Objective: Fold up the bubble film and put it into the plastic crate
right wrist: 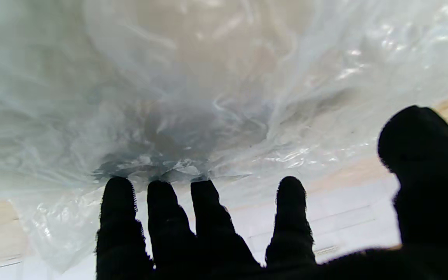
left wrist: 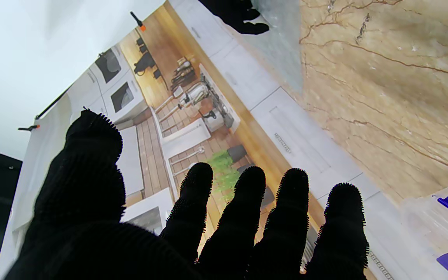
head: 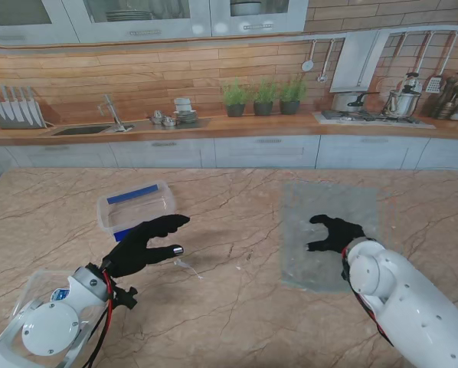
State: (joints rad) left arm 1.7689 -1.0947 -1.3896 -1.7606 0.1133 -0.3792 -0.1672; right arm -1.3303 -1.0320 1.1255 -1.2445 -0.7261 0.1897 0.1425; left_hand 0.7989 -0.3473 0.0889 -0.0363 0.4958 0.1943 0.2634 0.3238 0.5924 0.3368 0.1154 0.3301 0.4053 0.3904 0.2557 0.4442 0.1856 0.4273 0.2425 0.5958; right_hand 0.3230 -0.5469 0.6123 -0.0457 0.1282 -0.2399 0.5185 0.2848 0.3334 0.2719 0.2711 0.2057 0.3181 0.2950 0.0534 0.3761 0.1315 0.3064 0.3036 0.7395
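Observation:
The bubble film (head: pixel 328 222) lies flat as a pale translucent sheet on the right side of the marble table; it fills the right wrist view as the bubble film (right wrist: pixel 193 85). My right hand (head: pixel 335 233) rests on the film's middle, black fingers spread, holding nothing. The clear plastic crate (head: pixel 135 207) with blue clips stands on the left, and a corner of the crate (left wrist: pixel 447 217) shows in the left wrist view. My left hand (head: pixel 146 245) is just nearer to me than the crate, fingers spread and empty.
The marble table (head: pixel 229 307) stretches between the two hands. A small clear scrap (head: pixel 184 265) lies near the left hand. A kitchen backdrop with cabinets and potted plants runs behind the table's far edge.

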